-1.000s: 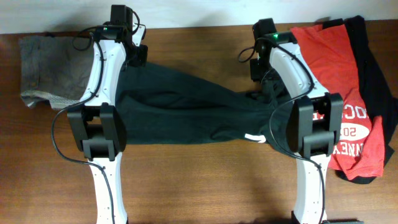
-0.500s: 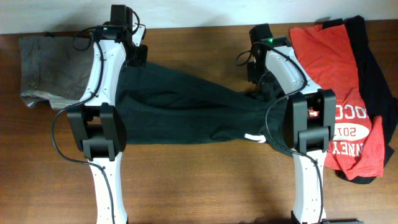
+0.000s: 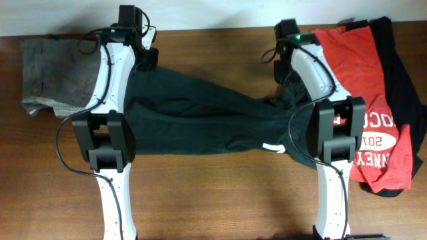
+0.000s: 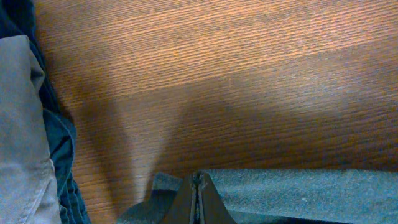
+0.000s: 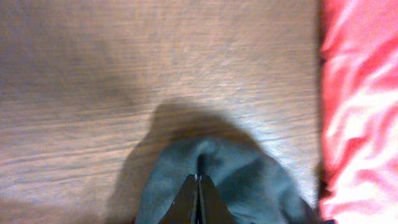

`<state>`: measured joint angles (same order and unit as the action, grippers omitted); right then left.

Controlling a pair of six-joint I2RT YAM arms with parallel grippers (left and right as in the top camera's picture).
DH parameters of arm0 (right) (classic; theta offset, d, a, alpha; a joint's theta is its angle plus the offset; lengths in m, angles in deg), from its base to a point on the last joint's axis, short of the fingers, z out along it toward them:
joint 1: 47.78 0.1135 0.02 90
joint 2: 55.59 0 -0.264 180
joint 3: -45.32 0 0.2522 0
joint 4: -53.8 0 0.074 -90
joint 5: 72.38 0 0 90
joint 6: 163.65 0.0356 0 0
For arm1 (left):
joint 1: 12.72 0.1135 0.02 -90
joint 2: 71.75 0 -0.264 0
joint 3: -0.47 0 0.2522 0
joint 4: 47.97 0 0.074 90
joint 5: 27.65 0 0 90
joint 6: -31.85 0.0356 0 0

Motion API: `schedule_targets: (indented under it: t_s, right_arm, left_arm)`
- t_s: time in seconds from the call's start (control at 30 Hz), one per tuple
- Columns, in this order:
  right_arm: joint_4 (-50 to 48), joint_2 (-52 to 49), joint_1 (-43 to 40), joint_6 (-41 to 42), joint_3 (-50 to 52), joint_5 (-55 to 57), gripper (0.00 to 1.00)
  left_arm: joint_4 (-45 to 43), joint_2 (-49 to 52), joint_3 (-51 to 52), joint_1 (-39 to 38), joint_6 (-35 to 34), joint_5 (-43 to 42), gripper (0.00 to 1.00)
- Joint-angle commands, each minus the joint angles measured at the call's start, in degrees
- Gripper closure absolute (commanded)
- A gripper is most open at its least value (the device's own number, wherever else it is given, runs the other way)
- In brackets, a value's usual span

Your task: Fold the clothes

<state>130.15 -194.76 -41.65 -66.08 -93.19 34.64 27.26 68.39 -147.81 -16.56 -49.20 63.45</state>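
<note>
The large black T-shirt [image 3: 200, 117] lies stretched across the table between my arms, with only a small white mark [image 3: 270, 147] of its print showing. My left gripper [image 3: 148, 61] is shut on the shirt's far left edge; in the left wrist view the gripper [image 4: 198, 186] pinches dark cloth [image 4: 298, 196]. My right gripper [image 3: 284, 69] is shut on the shirt's far right part; in the right wrist view the gripper [image 5: 198, 182] pinches a raised fold of it [image 5: 236, 174]. The red white-printed T-shirt [image 3: 357, 73] lies at the right on another black garment [image 3: 400, 67].
A grey garment [image 3: 53, 73] lies at the far left, also in the left wrist view [image 4: 18, 137] with a blue cloth edge [image 4: 59, 149] beside it. The red shirt [image 5: 360, 93] lies close to the right of my right gripper. Bare wood [image 3: 213, 193] shows in front.
My right arm swung slightly left and then back right and farther away, and its gripper has just shut on the cloth. The left arm and the shirt have hardly moved.
</note>
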Motion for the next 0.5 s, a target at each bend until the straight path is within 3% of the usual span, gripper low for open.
schedule_targets:
  t_s: [0.0,0.17,0.23,0.3,0.47]
  right_arm:
    - [1.95,2.54,-0.17,0.5,-6.45,1.88,0.96]
    - [3.17,2.27,-0.22,2.01,-7.32,1.53,0.96]
    - [3.65,1.53,-0.22,1.99,-6.51,0.57,0.69]
    - [4.24,0.74,-0.22,1.99,-6.27,0.52,0.52]
    - [4.61,-1.55,-0.22,1.97,-5.81,0.04,0.49]
  left_arm:
    - [-0.31,-1.51,-0.68,0.35,-0.26,0.83,0.99]
    - [-0.57,-1.53,-0.68,0.35,-0.26,0.83,0.99]
    - [-0.57,-1.53,-0.68,0.35,-0.26,0.83,0.99]
    - [-0.57,-1.51,-0.68,0.35,-0.26,0.85,0.99]
    - [-0.55,-1.53,-0.68,0.35,-0.24,0.85,0.99]
